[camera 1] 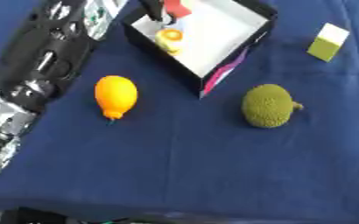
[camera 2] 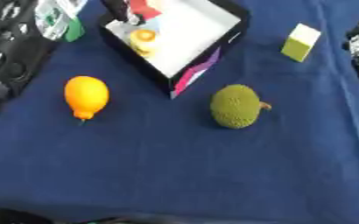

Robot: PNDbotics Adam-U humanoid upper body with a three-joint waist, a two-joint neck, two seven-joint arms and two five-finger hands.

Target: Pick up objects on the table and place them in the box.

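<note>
My left hand [camera 1: 153, 11] is up over the box [camera 1: 248, 41]; I cannot tell its fingers. The orange fruit [camera 1: 115, 96] lies below the box, pointing downward, nearest my left arm.

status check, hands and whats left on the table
Left hand over box, fingers unclear. Right hand at the right edge. Orange fruit, green fruit, block still out.

No legible text, label, brand, number or sign was recorded. The box [camera 1: 236, 43] bore pink and purple side print, and the green-and-white block [camera 1: 327, 42] plain faces; neither readable.
</note>
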